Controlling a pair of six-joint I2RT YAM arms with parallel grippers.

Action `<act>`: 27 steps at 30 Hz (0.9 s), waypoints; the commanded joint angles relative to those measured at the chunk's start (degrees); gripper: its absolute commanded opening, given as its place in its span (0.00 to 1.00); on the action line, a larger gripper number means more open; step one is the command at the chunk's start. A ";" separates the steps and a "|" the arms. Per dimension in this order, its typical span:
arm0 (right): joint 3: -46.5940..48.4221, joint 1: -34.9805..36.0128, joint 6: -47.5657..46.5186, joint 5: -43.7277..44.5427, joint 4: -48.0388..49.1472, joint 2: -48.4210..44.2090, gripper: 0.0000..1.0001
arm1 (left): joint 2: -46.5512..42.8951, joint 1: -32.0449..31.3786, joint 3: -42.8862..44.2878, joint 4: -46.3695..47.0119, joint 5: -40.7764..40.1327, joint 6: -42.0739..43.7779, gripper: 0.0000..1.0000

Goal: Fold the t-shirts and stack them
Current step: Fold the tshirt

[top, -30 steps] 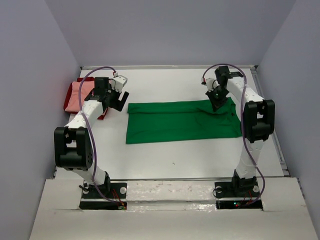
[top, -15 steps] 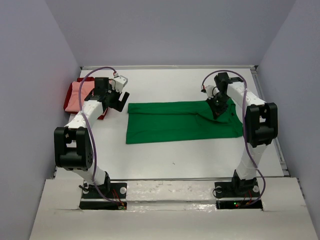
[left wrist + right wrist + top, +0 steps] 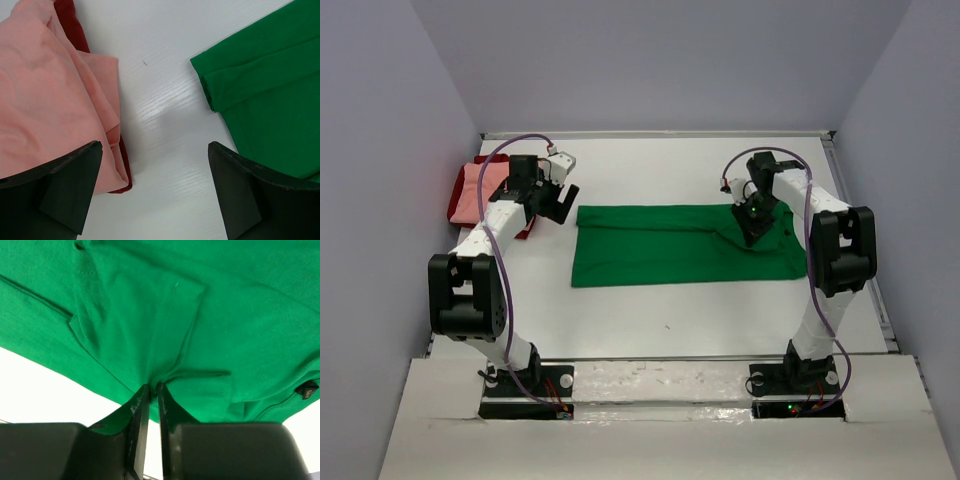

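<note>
Green t-shirt (image 3: 670,250) lies closest to the arm bases, spread flat across the middle of the white table (image 3: 650,320) as a long band running left to right. It is folded over on itself. The left wrist view shows a doubled layer ending in a neat edge at its left end (image 3: 260,85).

Toward the shirt's right end and far edge, the right gripper (image 3: 752,232) points down onto the cloth. From its own wrist camera the two fingers stand almost together, with only a thin slit between them (image 3: 152,387). Creases in the green cloth run in to the fingertips, so it is pinching a small tuck of the shirt. A sleeve lies folded over the body just beyond that pinch, and a small dark label (image 3: 306,389) peeks out at the shirt's right edge.

Slightly farther back on the left, the left gripper (image 3: 560,205) hangs over bare table with its jaws spread wide and nothing between them (image 3: 155,147). It sits between the green shirt's far left corner and the other two shirts.

At the far left of the table, near the wall, the pink t-shirt (image 3: 470,190) lies loosely folded on top of the dark red t-shirt (image 3: 456,200). The red one shows only as a rim along the pink one's edges (image 3: 125,175).
</note>
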 commanded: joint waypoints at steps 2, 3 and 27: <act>0.79 0.63 -0.13 -0.37 1.41 -0.53 0.38 | -2.30 0.30 1.01 -0.75 1.45 0.64 0.99; 1.14 0.63 -0.39 -1.33 1.07 -0.44 0.45 | -2.30 0.30 1.10 -1.01 1.45 0.82 0.99; 4.48 0.63 3.30 0.24 7.12 3.86 0.00 | -8.88 0.48 -7.69 3.64 -0.04 2.58 0.99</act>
